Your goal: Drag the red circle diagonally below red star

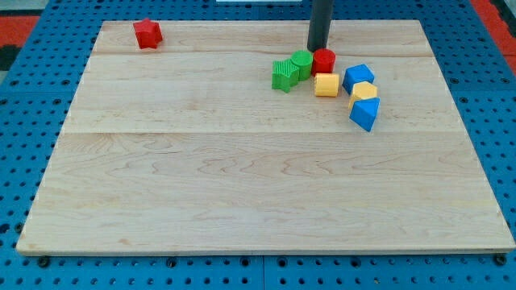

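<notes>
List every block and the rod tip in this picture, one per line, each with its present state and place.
my tip: just above the red circle, close to it
red circle: in the cluster, beside green circle
red star: alone, top left
green circle: against green star
green star: cluster's left end
yellow block: below red circle
blue block: cluster's right
second yellow block: between the blue blocks
second blue block: lowest
</notes>
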Available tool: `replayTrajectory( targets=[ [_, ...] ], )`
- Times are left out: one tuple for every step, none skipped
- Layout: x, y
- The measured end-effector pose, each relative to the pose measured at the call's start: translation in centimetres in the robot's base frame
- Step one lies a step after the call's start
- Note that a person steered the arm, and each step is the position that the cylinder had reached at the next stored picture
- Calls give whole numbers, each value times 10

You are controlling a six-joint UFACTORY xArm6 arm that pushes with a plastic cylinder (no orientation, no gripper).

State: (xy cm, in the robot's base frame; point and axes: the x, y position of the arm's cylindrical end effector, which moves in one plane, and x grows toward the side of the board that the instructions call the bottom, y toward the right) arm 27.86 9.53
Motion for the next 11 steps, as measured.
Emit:
replayTrajectory(
  targets=[
    [4,15],
    [0,16],
    [-7,16],
    [-12,15],
    [-18,15],
    [-23,15],
    [-24,12],
    [9,8],
    [22,85],
    [61,25],
    [80,-61]
  ],
)
